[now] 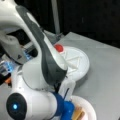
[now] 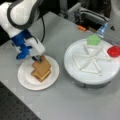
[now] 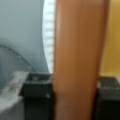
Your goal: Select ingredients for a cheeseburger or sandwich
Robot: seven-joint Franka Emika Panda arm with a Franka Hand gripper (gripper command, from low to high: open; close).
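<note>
In a front view a small sandwich stack (image 2: 40, 71) of tan-brown bread with a yellow cheese layer sits on the white paper plate (image 2: 25, 80). Its top bread square (image 2: 43, 65) lies tilted, and my gripper (image 2: 37, 59) grips that square's far-left edge. The wrist view shows the brown bread square (image 3: 77, 55) upright between the two black fingers (image 3: 37, 100), with yellow cheese (image 3: 112, 37) behind it and the plate rim (image 3: 48, 37) to the left. The patty is hidden. The arm covers most of the plate (image 1: 87, 105) and bread (image 1: 77, 113) in a front view.
A round white divided tray (image 2: 92, 62) stands right of the plate, holding a green leaf-like piece (image 2: 93, 39) and a red disc (image 2: 114, 51). The same tray (image 1: 77, 60) and red disc (image 1: 59, 47) show behind the arm. An orange item (image 2: 81, 28) lies at the table's back.
</note>
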